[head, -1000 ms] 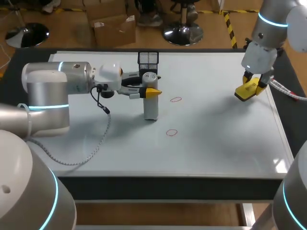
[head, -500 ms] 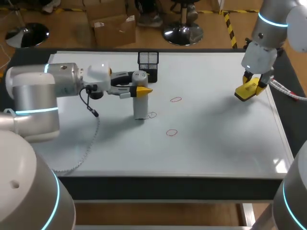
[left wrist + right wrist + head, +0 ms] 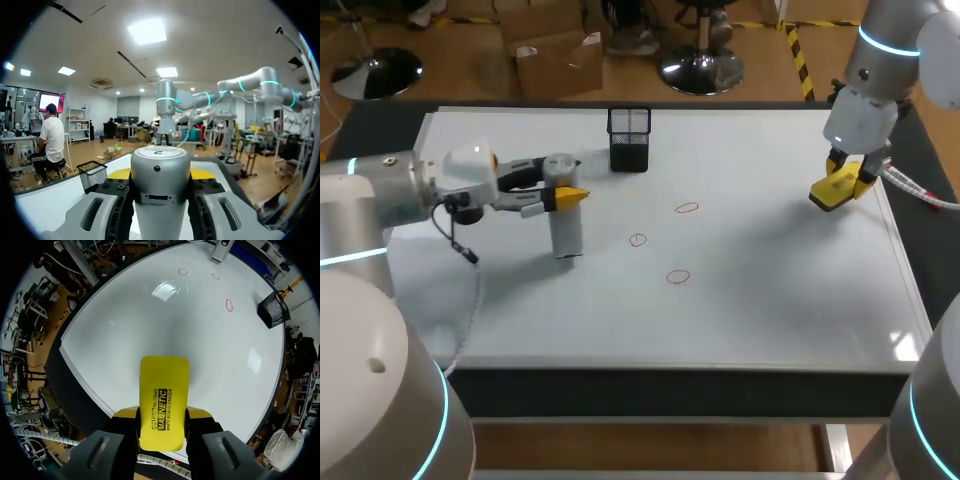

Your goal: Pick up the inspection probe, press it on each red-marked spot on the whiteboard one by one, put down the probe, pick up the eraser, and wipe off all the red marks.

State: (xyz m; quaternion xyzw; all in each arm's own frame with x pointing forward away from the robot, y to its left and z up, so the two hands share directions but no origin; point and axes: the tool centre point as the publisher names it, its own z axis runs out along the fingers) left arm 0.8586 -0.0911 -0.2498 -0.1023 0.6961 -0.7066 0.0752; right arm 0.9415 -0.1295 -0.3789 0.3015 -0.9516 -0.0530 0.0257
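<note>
The inspection probe (image 3: 565, 228), a grey upright cylinder, is held near its top by my left gripper (image 3: 563, 194), shut on it at the left of the whiteboard (image 3: 770, 300). In the left wrist view the probe (image 3: 160, 195) fills the space between the fingers. I cannot tell whether its lower end touches the board. Three red rings lie right of it: one (image 3: 637, 240) nearest, one (image 3: 687, 208) farther back, one (image 3: 678, 277) nearer the front. My right gripper (image 3: 840, 180) is shut on the yellow eraser (image 3: 832, 192) above the board's right side; this eraser (image 3: 162, 402) sticks out past the fingers.
A black mesh cup (image 3: 629, 125) stands at the back of the board, behind and to the right of the probe. The left arm's cable (image 3: 470, 290) hangs down over the board's left part.
My left arm has carried the upright probe leftward across the board, off the nearest red ring, which now shows. The right arm and eraser have not moved.
</note>
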